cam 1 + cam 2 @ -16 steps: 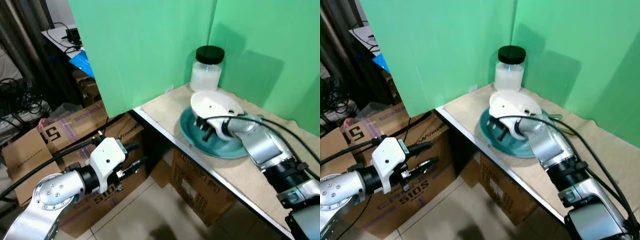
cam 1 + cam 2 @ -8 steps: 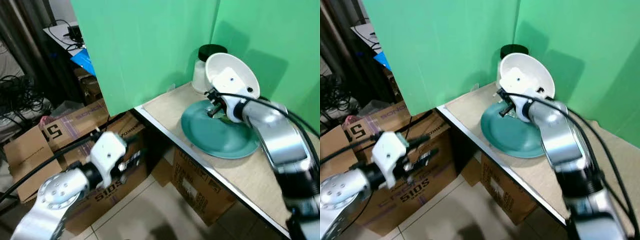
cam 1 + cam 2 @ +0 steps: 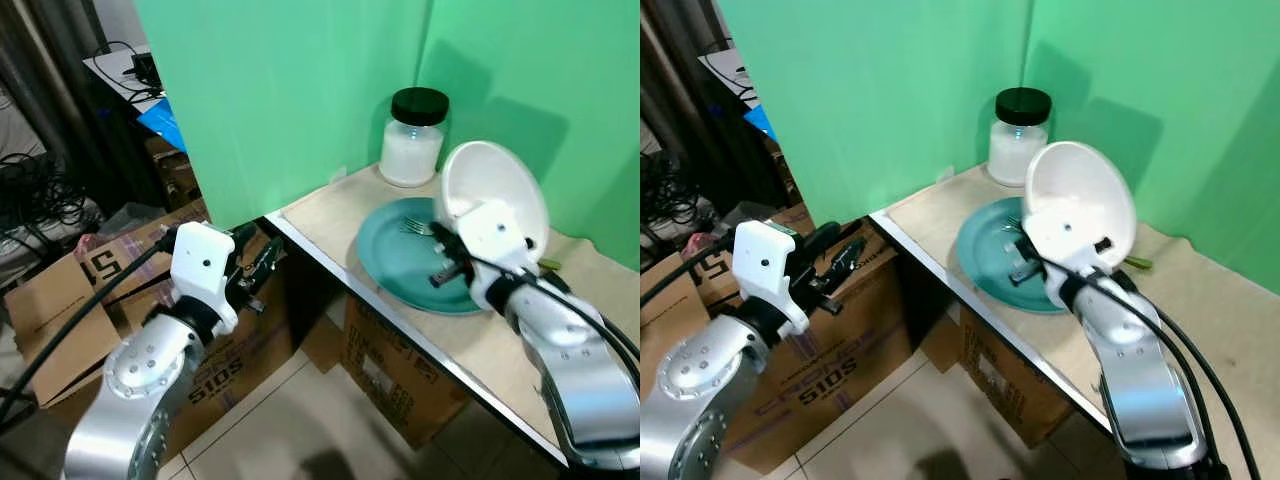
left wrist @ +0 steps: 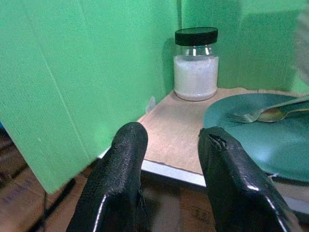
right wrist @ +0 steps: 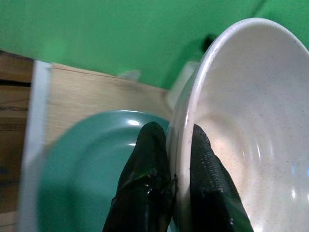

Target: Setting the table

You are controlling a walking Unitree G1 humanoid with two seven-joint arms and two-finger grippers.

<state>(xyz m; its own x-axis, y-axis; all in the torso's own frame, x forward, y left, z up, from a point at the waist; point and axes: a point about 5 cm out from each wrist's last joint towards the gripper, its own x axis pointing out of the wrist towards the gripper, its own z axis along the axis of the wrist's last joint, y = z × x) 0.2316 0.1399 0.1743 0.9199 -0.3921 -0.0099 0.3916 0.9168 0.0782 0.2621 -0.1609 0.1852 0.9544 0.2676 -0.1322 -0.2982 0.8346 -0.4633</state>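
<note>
My right gripper (image 3: pixel 447 262) is shut on the rim of a white bowl (image 3: pixel 497 196), holding it tilted on edge above the teal plate (image 3: pixel 400 262) on the table. A fork (image 4: pixel 260 111) and a spoon (image 4: pixel 280 112) lie on that plate. In the right wrist view the fingers (image 5: pixel 149 183) pinch the bowl's (image 5: pixel 246 121) rim with the plate (image 5: pixel 87 159) below. My left gripper (image 3: pixel 258 262) is open and raised off the table's left end, pointing at the table; its fingers (image 4: pixel 123 179) are apart with nothing between them.
A glass jar with a black lid (image 3: pixel 414 138) holding white powder stands at the back of the table against the green screen (image 3: pixel 300 90). The table's metal front edge (image 3: pixel 330 275) runs diagonally. Cardboard boxes (image 3: pixel 120 260) sit on the floor below, cables at far left.
My right gripper has swung the bowl from over the jar to the right and nearer, still tilted above the plate. My left gripper has risen and now points toward the table.
</note>
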